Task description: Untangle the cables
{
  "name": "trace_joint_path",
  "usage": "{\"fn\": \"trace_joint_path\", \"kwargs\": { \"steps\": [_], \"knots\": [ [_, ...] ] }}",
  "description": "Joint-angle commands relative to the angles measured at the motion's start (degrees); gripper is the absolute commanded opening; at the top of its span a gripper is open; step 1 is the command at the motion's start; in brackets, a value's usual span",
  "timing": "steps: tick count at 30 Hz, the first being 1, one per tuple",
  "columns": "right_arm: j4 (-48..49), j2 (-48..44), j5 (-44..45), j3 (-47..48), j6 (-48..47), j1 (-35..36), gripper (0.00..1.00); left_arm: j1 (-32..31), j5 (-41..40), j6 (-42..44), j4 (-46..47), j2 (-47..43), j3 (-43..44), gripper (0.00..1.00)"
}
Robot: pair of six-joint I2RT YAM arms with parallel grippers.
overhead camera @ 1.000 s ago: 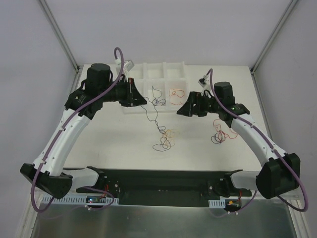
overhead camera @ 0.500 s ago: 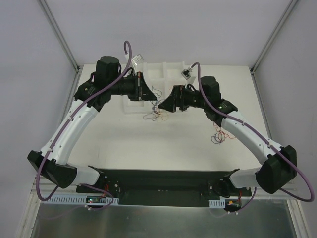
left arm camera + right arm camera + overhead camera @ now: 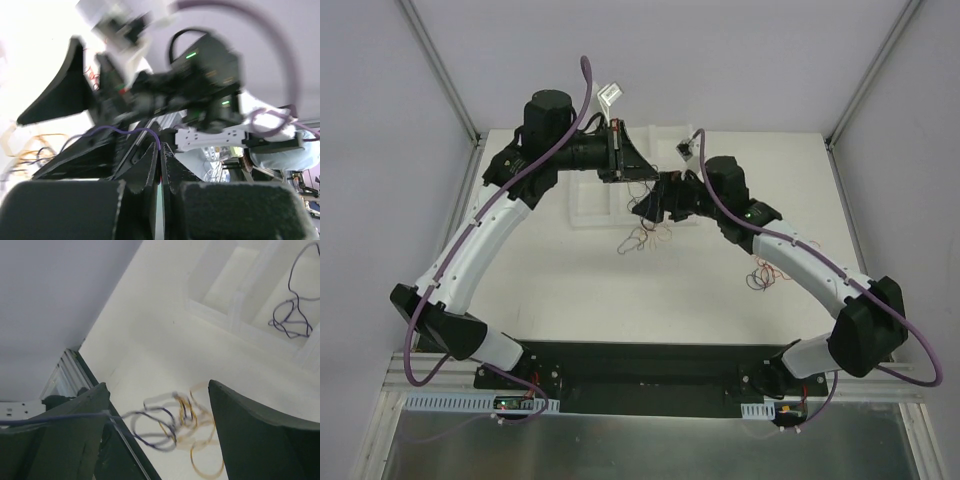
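Note:
My left gripper (image 3: 648, 172) is raised over the back middle of the table and shut on a dark purple cable (image 3: 125, 131); its jaws (image 3: 160, 150) are pressed together on the cable's end. The cable runs down to a small tangle (image 3: 640, 238) of purple, tan and orange wires hanging just under both grippers. My right gripper (image 3: 642, 207) is open, jaws wide apart (image 3: 157, 385). The blurred tangle (image 3: 180, 422) shows between them, below. The purple strand crosses the left finger (image 3: 70, 425); whether it touches is unclear.
A white compartment tray (image 3: 582, 207) lies at the back under the grippers; one compartment holds a loose purple cable (image 3: 289, 320). A second small red and blue tangle (image 3: 760, 275) lies on the table by the right arm. Frame posts stand at the back corners.
Both arms swung inward and back towards the tray. The left gripper rose with the purple cable, pulling the tangle off the mid table towards the back. The right gripper closed in beside it.

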Motion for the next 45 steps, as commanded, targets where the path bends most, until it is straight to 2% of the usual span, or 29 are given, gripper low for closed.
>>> {"fn": "trace_joint_path", "kwargs": {
  "steps": [1, 4, 9, 13, 18, 22, 23, 30, 35, 45],
  "knots": [
    [3.3, 1.0, 3.4, -7.8, -2.6, 0.4, 0.78, -0.5, 1.8, -6.2, 8.2, -0.8, 7.4, 0.0],
    [3.8, 3.8, 3.1, -10.8, -4.0, 0.0, 0.65, -0.5, 1.6, -6.6, 9.4, -1.4, 10.8, 0.0],
    [2.9, 6.5, 4.3, -15.4, -5.9, -1.2, 0.5, -0.4, -2.9, -3.3, 9.4, -3.8, 13.1, 0.0],
    [-1.3, 8.0, 5.7, -16.7, -7.6, -2.1, 0.35, -0.3, -3.2, -2.2, 9.4, -3.9, 14.3, 0.0],
    [-6.7, 10.9, 7.3, -17.2, -9.5, -2.6, 0.3, -0.2, -3.8, -1.1, 9.4, -3.5, 17.8, 0.0],
    [-11.0, 12.1, 9.3, -17.4, -9.8, -3.4, 0.07, -0.1, -4.7, -0.1, 9.4, -3.4, 19.4, 0.0],
    [-12.5, 12.4, 9.6, -17.1, -10.0, -3.6, 0.05, 0.0, -4.7, 0.7, 9.3, -3.5, 19.3, 0.0],
    [-17.6, 8.2, 16.8, -22.0, -9.9, -5.2, 0.06, 2.6, -10.2, 2.1, 8.1, -4.3, 21.1, 0.0],
    [-17.0, 6.0, 16.4, -24.8, -8.9, -7.6, 0.07, 7.2, -13.4, 1.0, 8.0, -5.2, 23.8, 0.0],
    [-17.0, 8.6, 15.5, -24.5, -7.2, -10.5, 0.06, 13.7, -13.1, -0.4, 8.0, -0.2, 41.6, 0.0]
  ]
}}
